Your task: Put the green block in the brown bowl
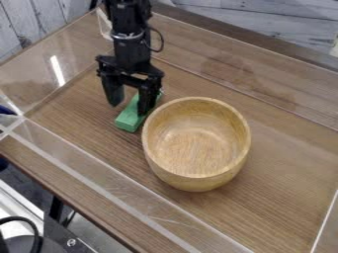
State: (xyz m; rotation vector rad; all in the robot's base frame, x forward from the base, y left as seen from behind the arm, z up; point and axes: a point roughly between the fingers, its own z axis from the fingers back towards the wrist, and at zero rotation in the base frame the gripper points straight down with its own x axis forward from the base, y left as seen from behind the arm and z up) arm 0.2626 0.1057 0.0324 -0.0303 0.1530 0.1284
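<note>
Green block [128,118]: we find it lying flat on the wooden surface [264,84], just beside the right outer wall of the brown bowl [197,143]; it is not yet inside the bowl.
Brown bowl: we see it upright and empty, its thick rim close to the block's near end.
Claw [130,99]: we read it as released, fingers spread wide and pointing straight down, one on each long side of the block; nothing is gripped.
Step in hand: we judge this to be the grasp, with the lift and the carry to the bowl not yet done.
Alignment: we advise centring the claw over the block's middle, so that both fingers meet the long sides squarely and the bar does not pivot when they close.
Depth: we advise lowering until the fingertips are near the surface, since the block is flat and offers little height to grip.
Clearance: we note that the left finger stands near the bowl's wall; we would close slowly so as not to nudge the bowl.
Lift: we advise rising above the rim before moving across it.
</note>
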